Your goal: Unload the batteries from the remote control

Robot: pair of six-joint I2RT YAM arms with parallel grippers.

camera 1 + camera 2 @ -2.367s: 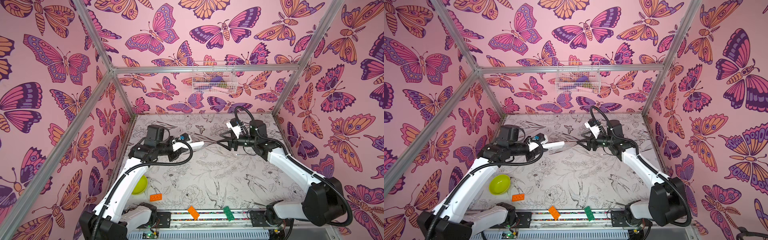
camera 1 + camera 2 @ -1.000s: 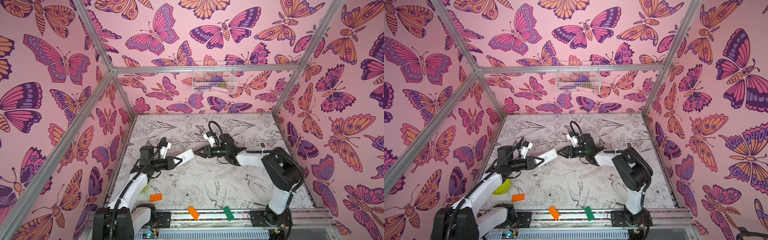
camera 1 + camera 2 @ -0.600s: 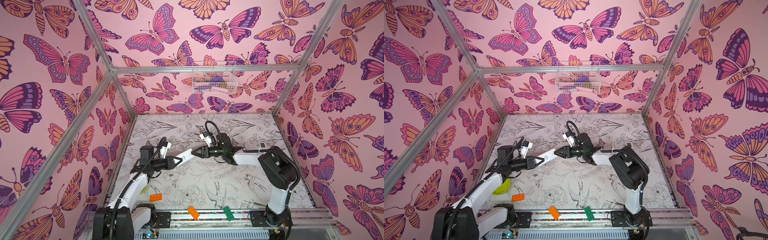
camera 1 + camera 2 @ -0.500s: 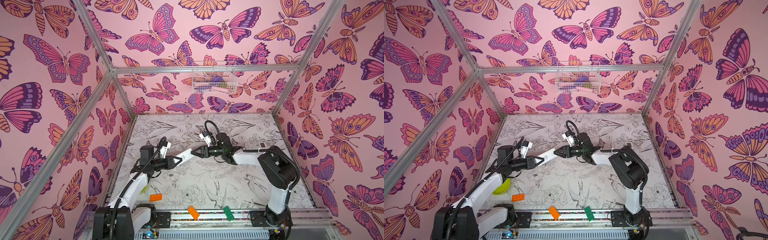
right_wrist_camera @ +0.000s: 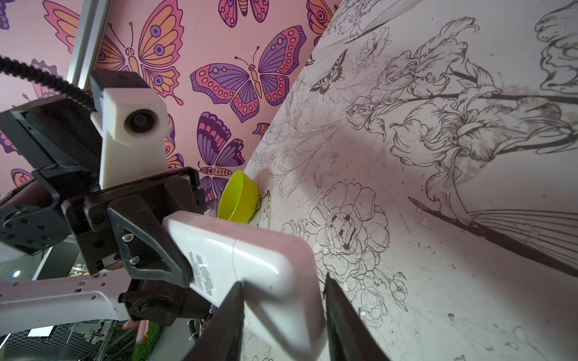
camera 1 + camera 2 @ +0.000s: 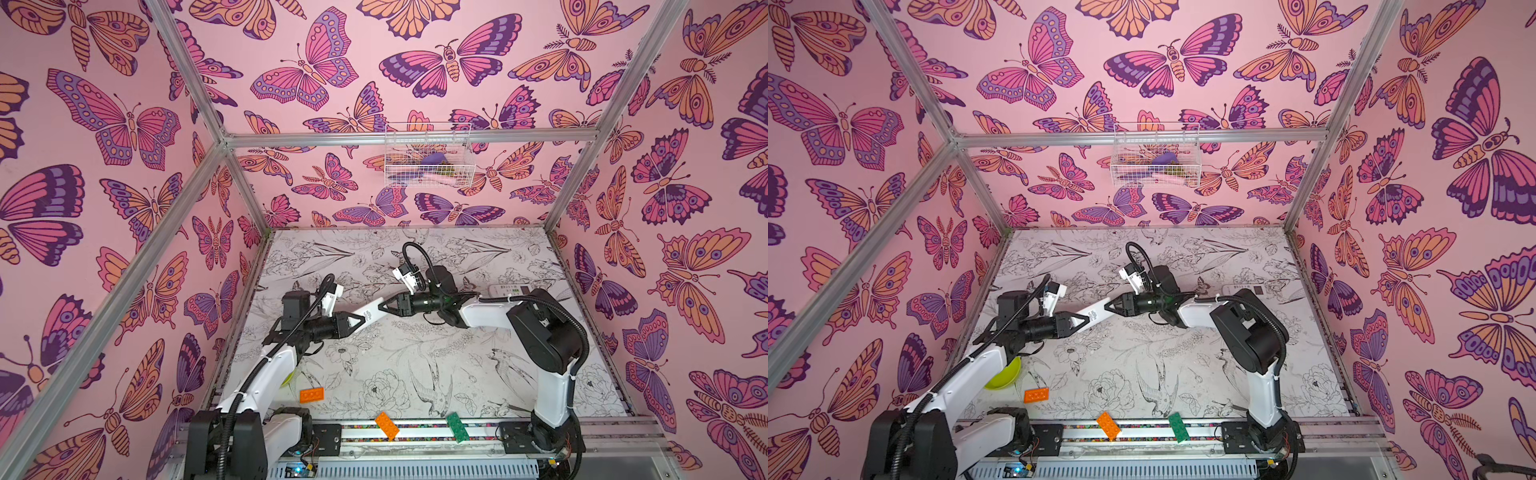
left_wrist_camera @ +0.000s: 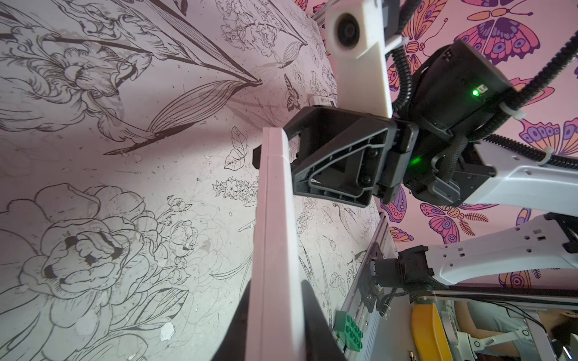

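Right wrist view gives the closest look. The white remote [image 5: 250,259] shows its back, with small print and a seam across it. The right gripper [image 5: 281,281] has its two dark fingers [image 5: 225,315] astride the rounded end. One finger laps over the casing and a thin sliver of table shows beside the other, so I cannot tell whether that gripper is actually squeezing. The batteries do not show in any view, and the back of the remote looks closed. A lime bowl [image 5: 239,197] sits behind, near the left wall.

Left wrist view shows the same remote edge-on, as a thin slab. The left gripper [image 7: 276,287] is clamped narrow on its near end, with a finger against each face.

Only in both top views is it plain that the remote hangs above the table [image 6: 415,365], spanning from one gripper to the other. They also show a second remote [image 6: 509,289] lying flat beyond the right arm.

A second ago the right gripper stood just off the remote's tip; now it is over the tip. The left arm and the remote have hardly moved since then. Earlier still, the two grippers were well apart.
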